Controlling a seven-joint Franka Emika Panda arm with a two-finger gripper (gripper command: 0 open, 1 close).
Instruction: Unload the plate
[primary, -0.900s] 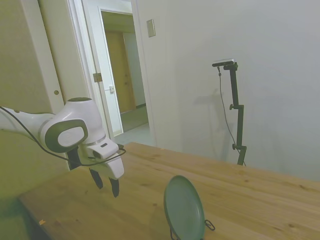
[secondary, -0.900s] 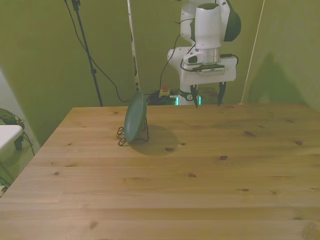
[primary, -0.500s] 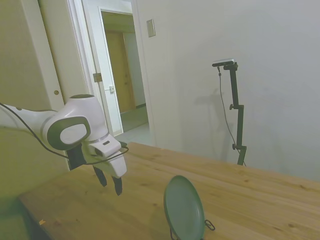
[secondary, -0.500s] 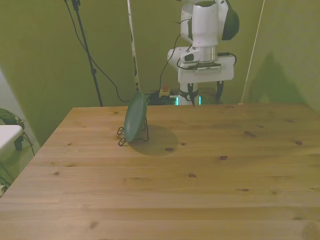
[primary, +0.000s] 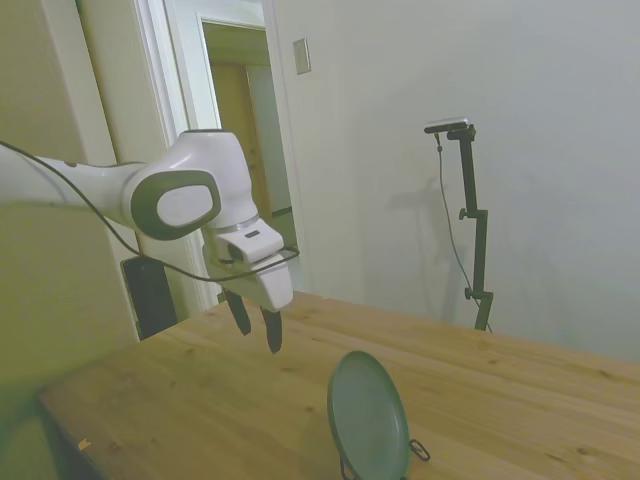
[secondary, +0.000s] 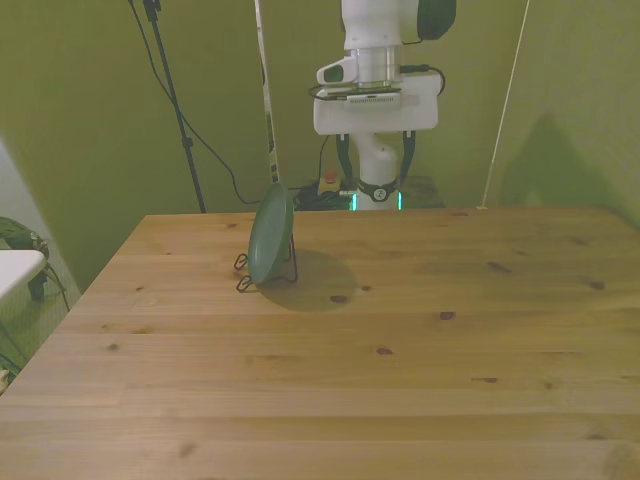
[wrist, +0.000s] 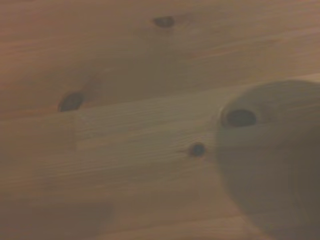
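Pincer (primary: 256, 333): mine, hanging in the air above the table, fingers pointing down and spread apart with a clear gap between them. It holds nothing and touches nothing. In the front view (secondary: 377, 160) it sits high over the table's far edge, the two dark fingers showing below the white block of my hand.

Arm (primary: 185, 195): white, with a grey oval panel at the wrist joint and a thin black cable looping beside it; it comes in from the side view's left.

Plate (primary: 368, 417): one, round, matte grey-green, shallow raised rim. It stands on edge, close to upright with a slight lean, and is lower than my pincer and apart from it. In the front view (secondary: 270, 236) it lies toward the front view's left of my pincer and nearer the camera, in the far left part of the table, and casts a round shadow on the boards to the front view's right.

Rack (secondary: 288, 270): thin black wire, sitting on the table; the plate rests in it. In the side view only small loops of it show at the plate's foot (primary: 418, 451).

Table (secondary: 400, 380): pale wooden boards with dark knots. The wrist view shows a blurred patch of this wood (wrist: 125, 130) with several knots and a rounded shadow over one part.

Beyond the table in the side view: a doorway (primary: 245, 150) and a plain wall.
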